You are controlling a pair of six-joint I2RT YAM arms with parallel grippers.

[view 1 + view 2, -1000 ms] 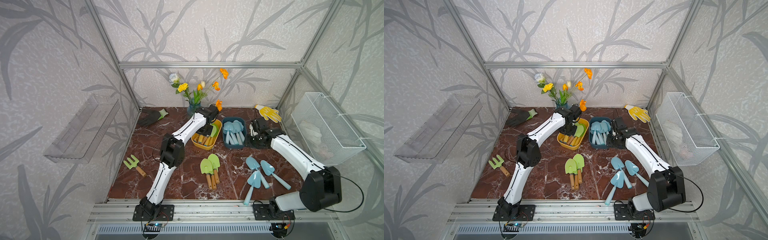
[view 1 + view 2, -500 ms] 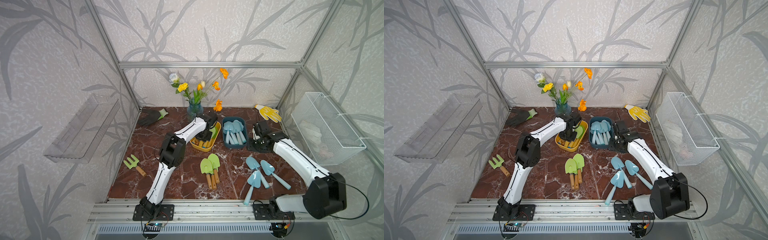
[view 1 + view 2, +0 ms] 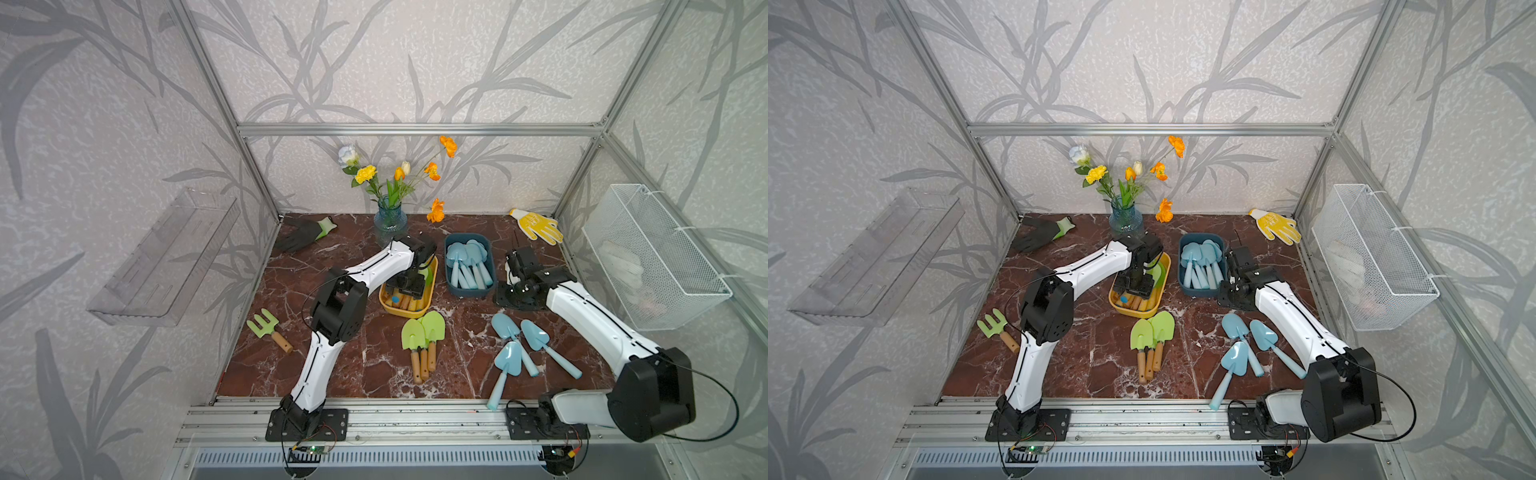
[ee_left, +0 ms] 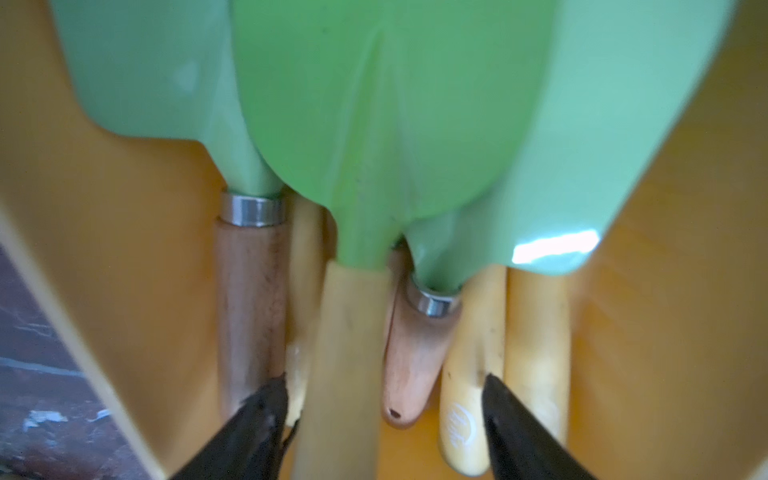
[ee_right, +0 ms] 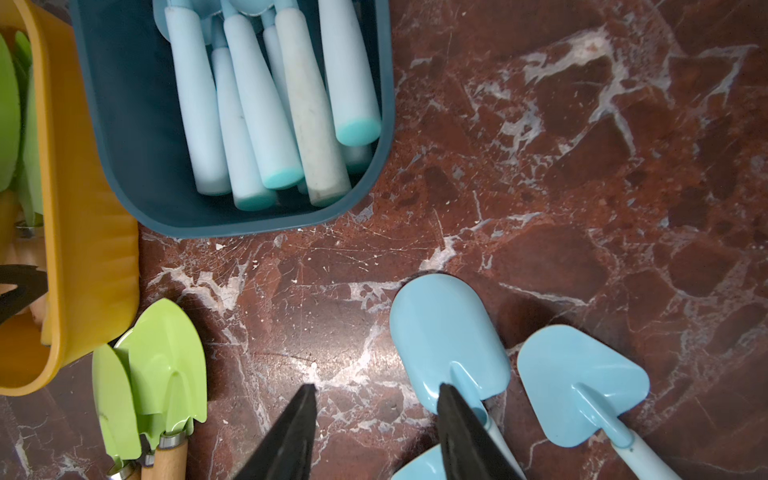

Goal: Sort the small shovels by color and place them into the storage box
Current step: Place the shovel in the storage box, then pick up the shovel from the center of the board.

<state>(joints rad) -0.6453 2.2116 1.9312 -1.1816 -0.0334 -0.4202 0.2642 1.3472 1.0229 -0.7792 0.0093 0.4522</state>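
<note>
The left gripper (image 4: 385, 376) stood in the yellow box (image 5: 91, 249), its jaws parted around a green shovel's (image 4: 374, 124) handle. Three more green shovels (image 3: 422, 332) lay on the table. Further right were the blue box (image 3: 469, 292), three blue shovels (image 3: 503, 325) and the right gripper (image 5: 377, 386), parted and empty. The shovels looked light and stiff, with slippery glossy blades, so better to take the handles.

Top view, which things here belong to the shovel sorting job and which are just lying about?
Belongs to the job: green shovels, blue shovels, yellow box, blue box.

Just lying about: green rake, black glove, yellow glove, flower vase, wire basket, clear shelf.
</note>
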